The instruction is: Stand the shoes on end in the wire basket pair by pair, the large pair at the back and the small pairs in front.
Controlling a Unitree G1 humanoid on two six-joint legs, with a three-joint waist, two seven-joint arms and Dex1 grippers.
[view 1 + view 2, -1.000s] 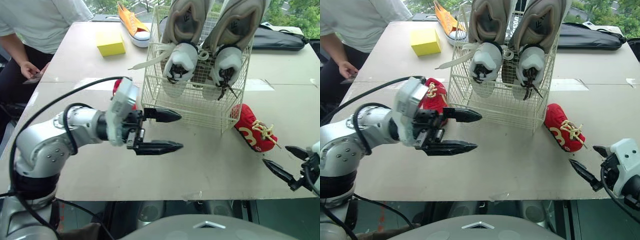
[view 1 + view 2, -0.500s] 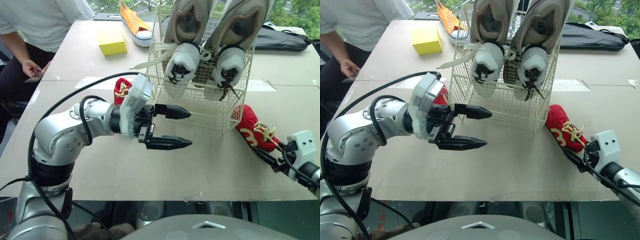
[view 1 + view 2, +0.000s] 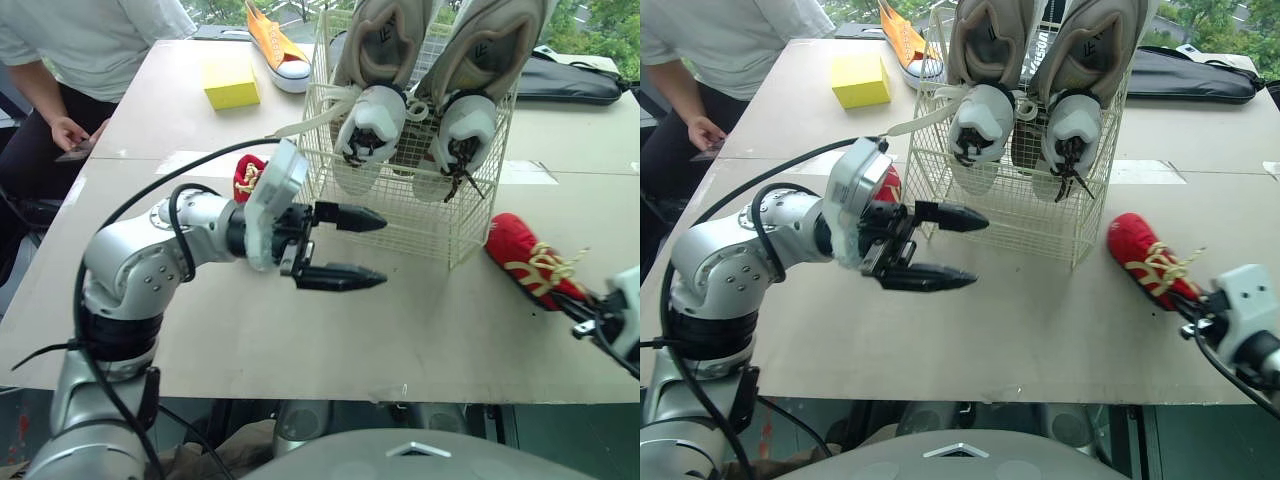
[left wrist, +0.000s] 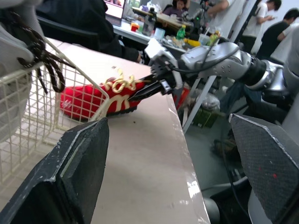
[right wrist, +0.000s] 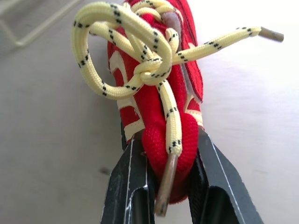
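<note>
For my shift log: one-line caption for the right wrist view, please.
Right end effector clamped on one end of the red shoe, yellow laces knotted, table beneath.

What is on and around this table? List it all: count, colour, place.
Wire basket: one, cream, mid-table.
Large shoes: two, grey-beige and white, standing on end side by side in the basket.
Right small shoe: one, red with yellow laces, lying on the table right of the basket.
Left small shoe: one, red, left of the basket, behind the left arm.
Orange shoe: one, at the table's far edge.
Block: one, yellow, far left of the table.
Bag: one, black, far right.
Table: one, beige.
Person: one, white shirt, at the table's left side.
Left gripper: open, empty, before the basket.
Right gripper: closed on the right small shoe's end.
</note>
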